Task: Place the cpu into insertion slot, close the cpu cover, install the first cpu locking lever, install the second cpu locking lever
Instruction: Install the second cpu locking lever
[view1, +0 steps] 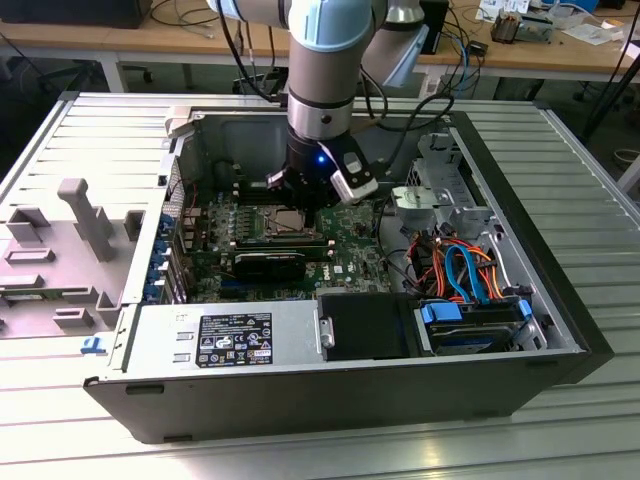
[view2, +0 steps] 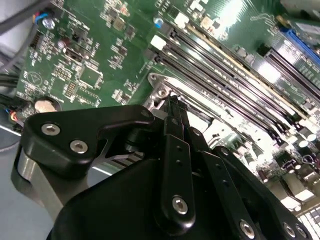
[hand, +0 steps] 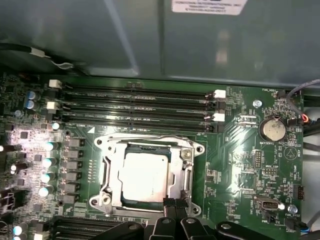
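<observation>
- A grey and pale-blue robot arm (view1: 325, 60) reaches straight down from above into an open black desktop computer case (view1: 500, 380) that lies on its side on a ribbed silver metal worktop (view1: 560, 170).
- The arm's black claw (hand: 172, 202) hangs low over the large green motherboard (hand: 240, 145), at the edge of the square insertion slot with a silver metal rim (hand: 107, 165).
- In both wrist views the claw's two thin black fingertips (view2: 172, 107) are pressed together with no gap and nothing between them; their ends sit right at the slot's rim, though I cannot tell whether they touch it.
- The small, flat, square cpu with a dull silver-grey metal top (hand: 145, 175) lies flat inside the insertion slot.
- The thin silver metal cpu cover, a hinged frame with a square window (hand: 187, 165), lies down around the chip, which shows through the window.
- Four long black memory slots (hand: 135, 107) run side by side just beside the insertion slot, and a round silver coin battery (hand: 273, 129) sits on the board well apart from it.
- Inside the case, in the exterior view, a grey power supply box with a label (view1: 225, 335) lies along the near wall, with a bundle of orange and blue cables (view1: 465, 265) towards the exterior view's right.
</observation>
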